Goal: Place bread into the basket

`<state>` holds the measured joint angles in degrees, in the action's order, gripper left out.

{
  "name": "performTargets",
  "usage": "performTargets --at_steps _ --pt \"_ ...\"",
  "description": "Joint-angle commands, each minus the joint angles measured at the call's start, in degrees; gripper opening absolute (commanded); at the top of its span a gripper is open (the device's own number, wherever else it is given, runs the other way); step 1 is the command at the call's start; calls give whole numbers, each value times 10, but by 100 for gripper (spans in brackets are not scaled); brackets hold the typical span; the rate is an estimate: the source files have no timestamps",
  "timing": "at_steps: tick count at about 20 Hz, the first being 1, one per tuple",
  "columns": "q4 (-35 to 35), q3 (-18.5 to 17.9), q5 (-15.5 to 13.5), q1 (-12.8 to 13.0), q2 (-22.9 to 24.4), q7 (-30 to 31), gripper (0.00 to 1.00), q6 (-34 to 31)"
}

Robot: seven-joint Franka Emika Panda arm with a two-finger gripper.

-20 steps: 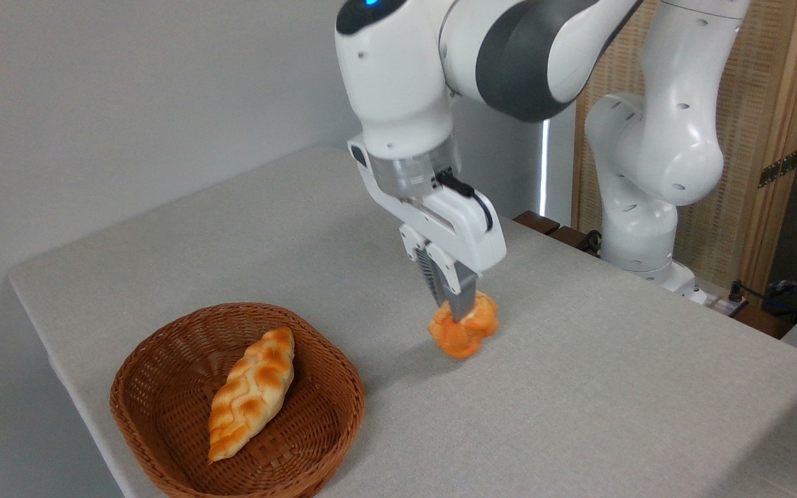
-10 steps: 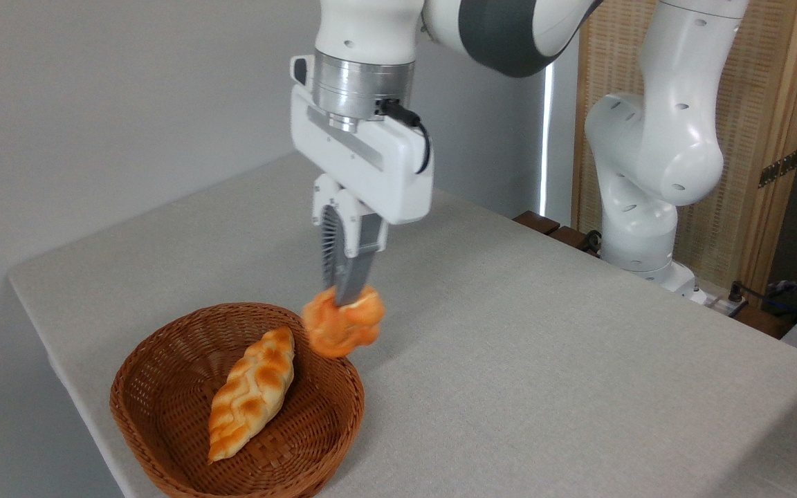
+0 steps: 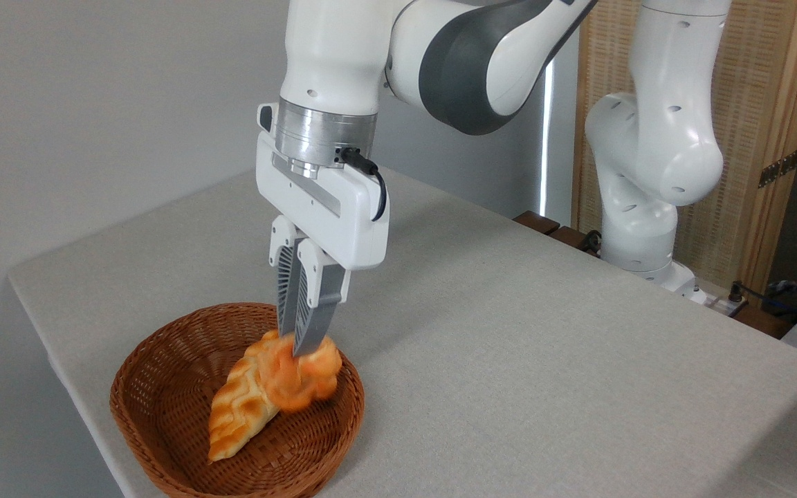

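Observation:
The bread (image 3: 300, 379), a small knobbly orange bun, hangs over the inside of the basket (image 3: 163, 387), slightly blurred. My gripper (image 3: 295, 342) points down from above and is opening to let go of the bun. The brown oval wicker basket sits at the table's front left corner. The bun hangs in front of the upper end of a loaf lying in the basket; whether they touch I cannot tell.
A long pale-golden braided loaf (image 3: 236, 411) lies diagonally in the basket. The grey table (image 3: 544, 360) ends close to the basket on the left and front. The arm's white base (image 3: 640, 207) stands at the back right, before a wooden screen.
The gripper carried the bun from the middle of the table leftward, lifted over the basket's rim, then lowered it above the basket's inside. The loaf and basket have not moved.

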<state>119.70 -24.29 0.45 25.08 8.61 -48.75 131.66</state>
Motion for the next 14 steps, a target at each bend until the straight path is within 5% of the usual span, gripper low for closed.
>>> performTargets --at_steps 1,5,14 --pt "-2 5 -10 3 -4 -3 100 5" --pt "-3 11 -9 2 0 29 100 -14" --pt "-115 14 -2 -3 11 98 100 -248"
